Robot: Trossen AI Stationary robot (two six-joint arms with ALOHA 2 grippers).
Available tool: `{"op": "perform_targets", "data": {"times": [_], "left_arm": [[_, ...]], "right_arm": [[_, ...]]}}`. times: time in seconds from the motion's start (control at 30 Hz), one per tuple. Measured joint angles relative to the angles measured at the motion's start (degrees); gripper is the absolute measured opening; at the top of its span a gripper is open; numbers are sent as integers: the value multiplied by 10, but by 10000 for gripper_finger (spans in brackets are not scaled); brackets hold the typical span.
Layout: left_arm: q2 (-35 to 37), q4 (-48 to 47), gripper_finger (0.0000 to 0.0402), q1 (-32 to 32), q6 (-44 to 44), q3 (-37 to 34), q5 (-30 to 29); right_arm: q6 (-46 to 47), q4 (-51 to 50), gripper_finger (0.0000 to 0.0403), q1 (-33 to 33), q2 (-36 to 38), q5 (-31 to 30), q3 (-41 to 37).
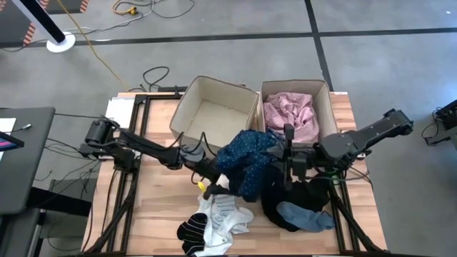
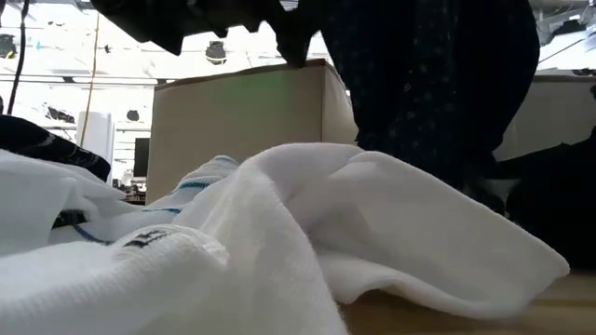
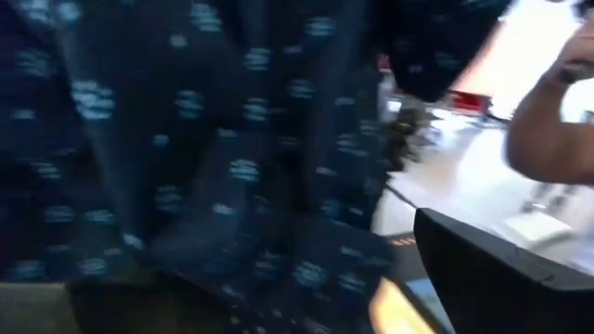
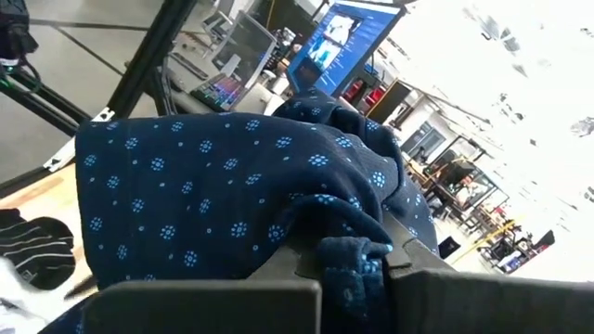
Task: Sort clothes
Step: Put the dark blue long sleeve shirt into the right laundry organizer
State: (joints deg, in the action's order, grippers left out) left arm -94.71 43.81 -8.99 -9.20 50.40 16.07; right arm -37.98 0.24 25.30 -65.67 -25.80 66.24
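Grey concrete floor with cables surrounds a wooden counter [image 1: 157, 207] on a black frame. Two beige bins are set side by side at the counter's far edge: the left bin [image 1: 214, 111] holds nothing visible, while the right bin [image 1: 325, 107] is filled with a pink top [image 1: 289, 114].

A dark blue dotted garment [image 1: 246, 160] is held up between the two arms, just in front of the bins, with its long axis running roughly from the left bin's near corner down toward the counter's middle. The left end effector [image 1: 207, 171] is met at the garment's left side, with its fingers spread. The right end effector [image 1: 288, 158] is pinched on the garment's right part; in the right wrist view the cloth [image 4: 232, 199] is bunched over the fingers.

On the counter's near side, white and striped socks [image 1: 214, 221] are piled left of centre. A black piece [image 1: 296, 200] is spread to their right, and a light blue piece [image 1: 303, 214] lies on it. In the low view, white fabric [image 2: 279, 233] fills the foreground, and a lit room is seen behind.
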Motion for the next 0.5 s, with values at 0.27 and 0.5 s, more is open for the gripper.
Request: {"op": "perform_targets", "data": {"times": [0.27,0.5], "left_arm": [[-50,6,310,-4,29,50,-75],[-103,-37,308,-3,67,128,-77]], "right_arm": [[4,22,35,0,-5,2,0],[5,29,37,1,-21,4,0]]}}
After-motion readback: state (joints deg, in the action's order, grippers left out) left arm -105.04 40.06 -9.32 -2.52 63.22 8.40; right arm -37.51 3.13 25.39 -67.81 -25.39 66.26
